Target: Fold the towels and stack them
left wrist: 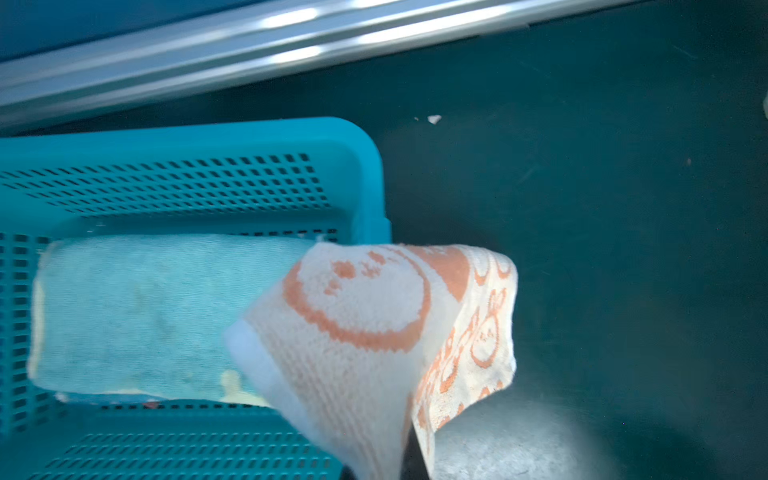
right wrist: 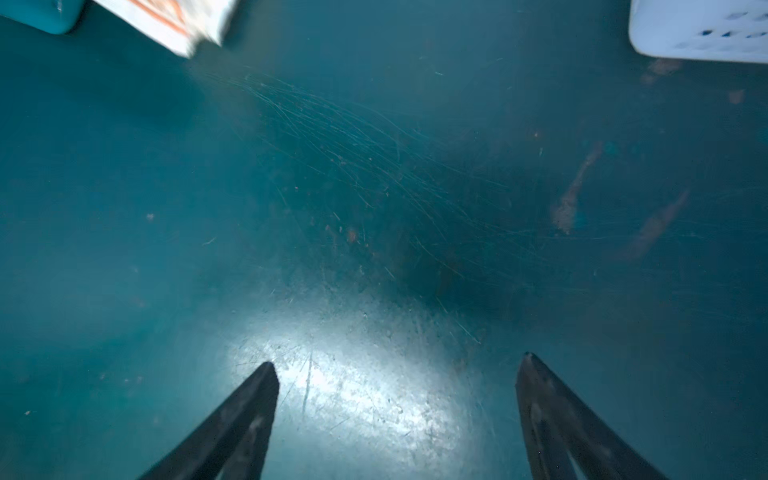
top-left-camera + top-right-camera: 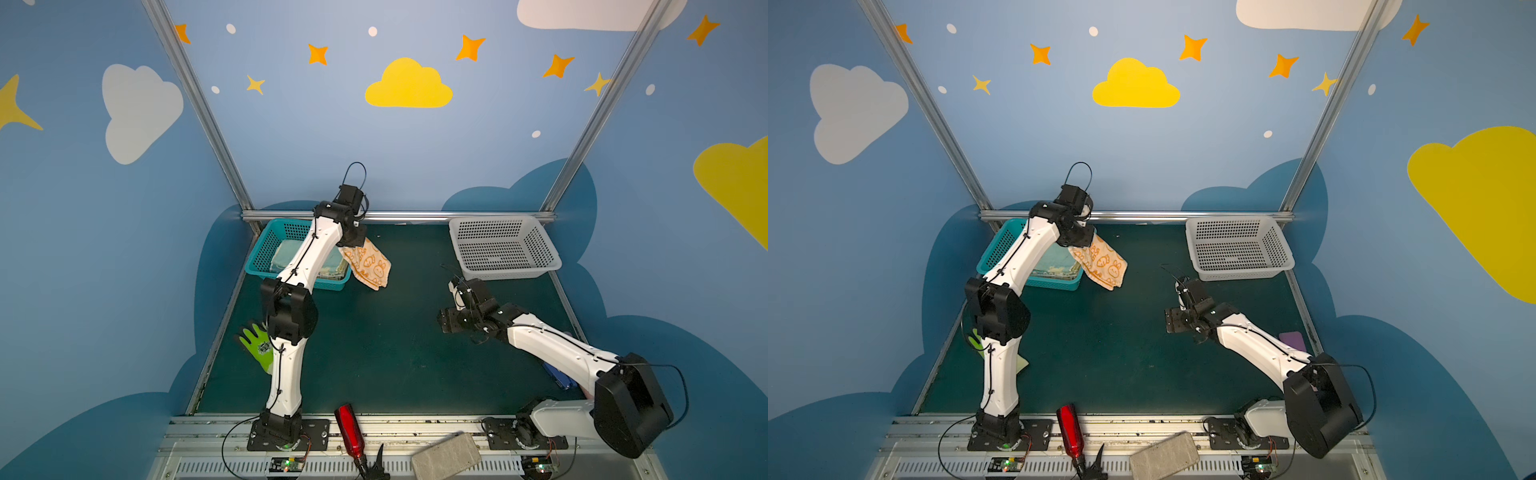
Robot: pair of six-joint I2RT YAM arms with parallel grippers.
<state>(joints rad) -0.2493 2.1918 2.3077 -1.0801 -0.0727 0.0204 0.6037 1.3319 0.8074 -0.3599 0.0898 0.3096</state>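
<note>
Over dark green tabletop (image 3: 395, 353), clenched left gripper (image 3: 355, 245) dangles orange rabbit-print terry towel (image 3: 370, 266) at teal perforated basket (image 3: 266, 245)'s right rim in both top views.

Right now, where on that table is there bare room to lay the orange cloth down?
The widest bare patch is the middle of the green mat, bordered by the teal basket, the white basket, the left arm and the right arm. The white basket looks empty. It is crowded in the teal basket, over folded towels, and by the green glove.
</note>
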